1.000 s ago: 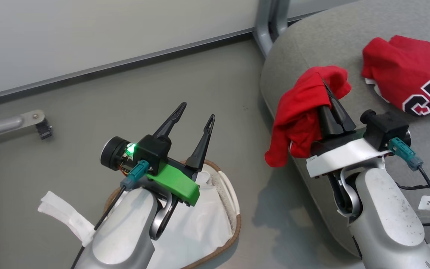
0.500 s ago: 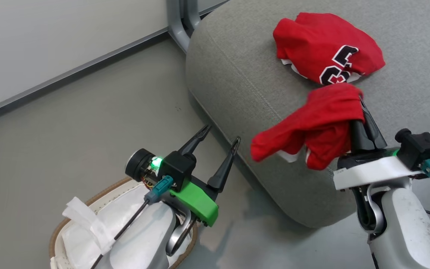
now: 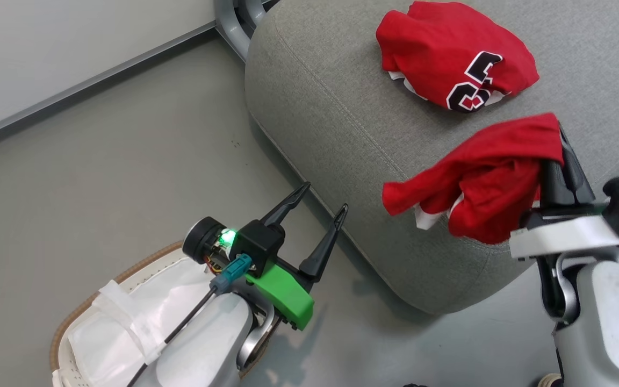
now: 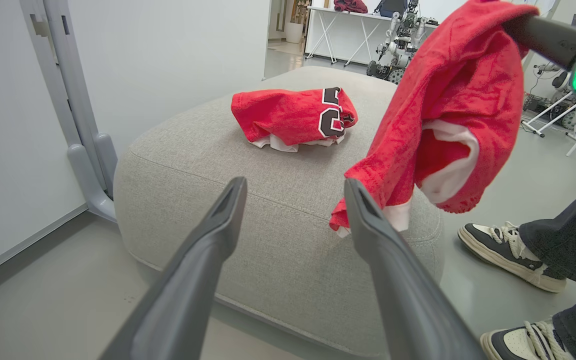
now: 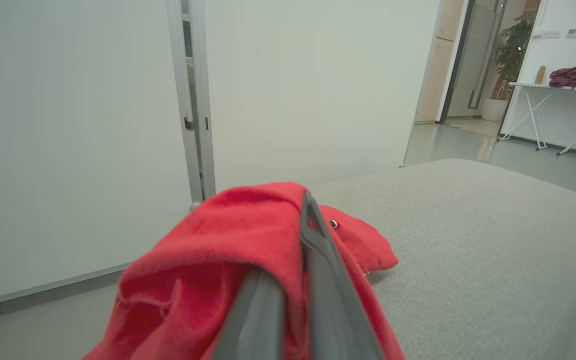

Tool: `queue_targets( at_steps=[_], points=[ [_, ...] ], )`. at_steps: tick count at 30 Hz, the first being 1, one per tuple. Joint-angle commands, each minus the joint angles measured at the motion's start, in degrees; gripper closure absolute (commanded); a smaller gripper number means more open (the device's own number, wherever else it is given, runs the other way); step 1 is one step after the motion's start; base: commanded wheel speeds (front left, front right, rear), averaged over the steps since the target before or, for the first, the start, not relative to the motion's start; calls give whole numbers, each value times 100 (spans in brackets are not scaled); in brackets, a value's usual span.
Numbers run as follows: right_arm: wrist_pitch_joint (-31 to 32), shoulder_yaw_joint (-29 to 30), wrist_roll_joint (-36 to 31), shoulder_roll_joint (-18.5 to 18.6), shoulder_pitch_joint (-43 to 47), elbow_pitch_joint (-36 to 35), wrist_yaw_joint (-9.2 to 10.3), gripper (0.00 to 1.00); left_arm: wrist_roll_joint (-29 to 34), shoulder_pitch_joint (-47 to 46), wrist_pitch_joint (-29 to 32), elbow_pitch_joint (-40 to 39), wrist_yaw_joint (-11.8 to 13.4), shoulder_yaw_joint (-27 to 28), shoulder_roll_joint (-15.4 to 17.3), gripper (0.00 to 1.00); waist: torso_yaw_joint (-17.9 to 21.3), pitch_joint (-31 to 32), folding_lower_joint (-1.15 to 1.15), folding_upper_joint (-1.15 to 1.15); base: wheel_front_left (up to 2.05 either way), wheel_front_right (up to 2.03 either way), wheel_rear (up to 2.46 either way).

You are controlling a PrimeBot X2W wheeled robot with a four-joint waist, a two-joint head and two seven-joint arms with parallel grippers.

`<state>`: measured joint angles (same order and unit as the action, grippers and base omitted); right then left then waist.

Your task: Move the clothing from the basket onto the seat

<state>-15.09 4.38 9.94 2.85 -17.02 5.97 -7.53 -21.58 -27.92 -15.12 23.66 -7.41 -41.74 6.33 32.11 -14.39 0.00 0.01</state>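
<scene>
**Shirt drop onto seat: placement notes**

Basket (image 3: 143,262) at 7 o'clock. Left gripper (image 3: 325,196) spread wide, empty. Right gripper (image 3: 561,134) clamped on the plain red shirt (image 3: 481,183), which dangles over the seat's (image 3: 331,107) 4 o'clock edge. Suggest carrying it inward toward the jersey (image 3: 449,54) at 1 o'clock, lowering, then releasing.

The jersey (image 3: 449,48) is coloured bright red, with black, white-edged numerals. The shirt (image 3: 481,172) is coloured red with white trim, the seat (image 3: 331,118) grey, the basket (image 3: 54,349) white and brown-rimmed.
</scene>
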Motion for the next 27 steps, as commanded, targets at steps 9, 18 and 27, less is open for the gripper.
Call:
queue_targets(
  at_steps=[9, 18, 27],
  points=[
    [-11, 179, -1190, 198, -1940, 613, 8, 100, 147, 128, -4, -58, -13, 351, 367, 0, -52, -501, 0, -1, 0, 0, 0],
    [-10, 1037, -2055, 968, -3649, 1623, 8, 100, 203, -87, -4, -175, -13, 338, 666, 0, -586, -1088, 0, -1, 0, 0, 0],
    [-9, 2326, -2979, 1285, -4364, 2630, 8, 100, 125, -300, -4, -285, -12, 282, 942, 0, -1017, -1622, 0, -1, 0, 0, 0]
  ],
)
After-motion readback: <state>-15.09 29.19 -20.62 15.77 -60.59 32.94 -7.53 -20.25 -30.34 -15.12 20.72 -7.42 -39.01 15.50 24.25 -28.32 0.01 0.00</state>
